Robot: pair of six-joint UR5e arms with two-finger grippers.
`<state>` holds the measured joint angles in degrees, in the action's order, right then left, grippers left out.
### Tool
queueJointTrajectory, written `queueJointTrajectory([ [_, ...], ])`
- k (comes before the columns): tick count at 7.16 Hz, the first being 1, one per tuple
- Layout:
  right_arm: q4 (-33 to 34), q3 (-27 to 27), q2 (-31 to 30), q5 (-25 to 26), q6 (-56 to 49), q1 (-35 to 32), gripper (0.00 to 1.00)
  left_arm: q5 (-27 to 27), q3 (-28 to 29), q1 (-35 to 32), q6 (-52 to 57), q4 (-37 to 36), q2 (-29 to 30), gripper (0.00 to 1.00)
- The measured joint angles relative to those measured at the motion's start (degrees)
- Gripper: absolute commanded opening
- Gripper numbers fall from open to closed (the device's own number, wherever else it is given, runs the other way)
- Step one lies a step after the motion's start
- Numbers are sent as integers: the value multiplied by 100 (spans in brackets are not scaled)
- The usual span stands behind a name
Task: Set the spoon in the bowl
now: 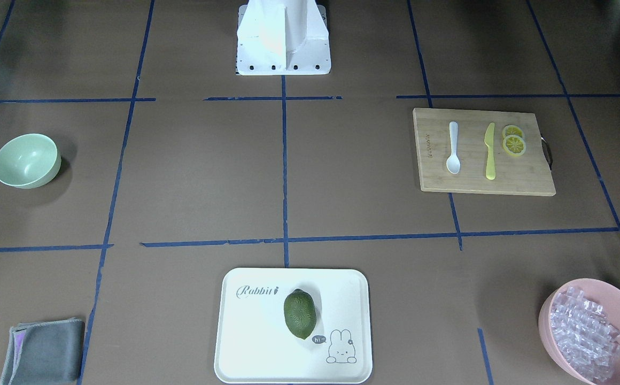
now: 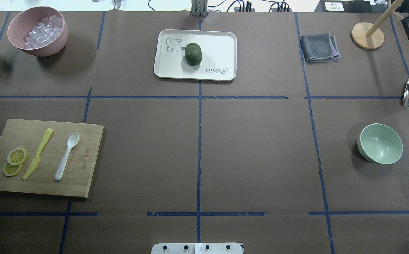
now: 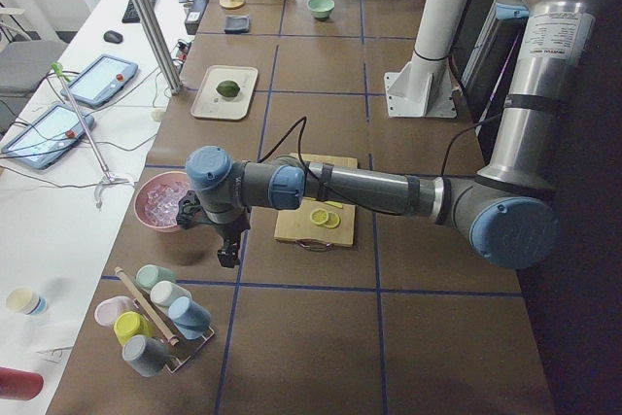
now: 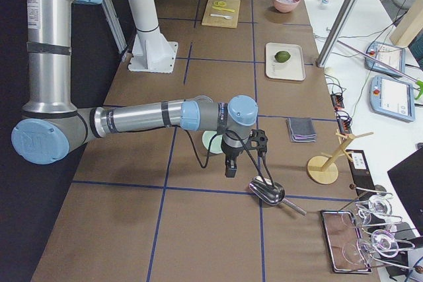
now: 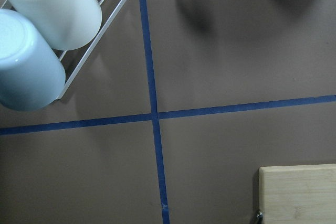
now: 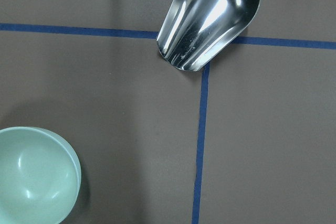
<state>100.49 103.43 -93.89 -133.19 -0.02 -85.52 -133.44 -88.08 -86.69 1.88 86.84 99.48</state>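
The white spoon (image 1: 453, 147) lies on a wooden cutting board (image 1: 524, 179), beside a yellow knife (image 1: 490, 151); it also shows in the overhead view (image 2: 66, 156). The mint-green bowl (image 1: 26, 160) stands upright on the other side of the table (image 2: 380, 143), and part of it shows in the right wrist view (image 6: 34, 177). My left gripper (image 3: 229, 258) hangs over the table just past the board's end, near a cup rack. My right gripper (image 4: 229, 171) hangs near the bowl and a metal scoop. I cannot tell whether either gripper is open or shut.
Two lemon slices (image 1: 514, 144) lie on the board. A pink bowl (image 1: 548, 315) of clear cubes, a white tray (image 1: 246, 347) with a green avocado (image 1: 299, 314), a grey cloth (image 1: 45, 350), a metal scoop (image 6: 210, 19) and a cup rack (image 3: 155, 318) also stand on the table.
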Motion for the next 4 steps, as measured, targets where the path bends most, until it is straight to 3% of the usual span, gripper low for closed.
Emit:
queueJointTrajectory([
  [4, -35, -4, 22, 8, -9, 4, 100, 266, -257, 38, 107, 245, -222, 100],
])
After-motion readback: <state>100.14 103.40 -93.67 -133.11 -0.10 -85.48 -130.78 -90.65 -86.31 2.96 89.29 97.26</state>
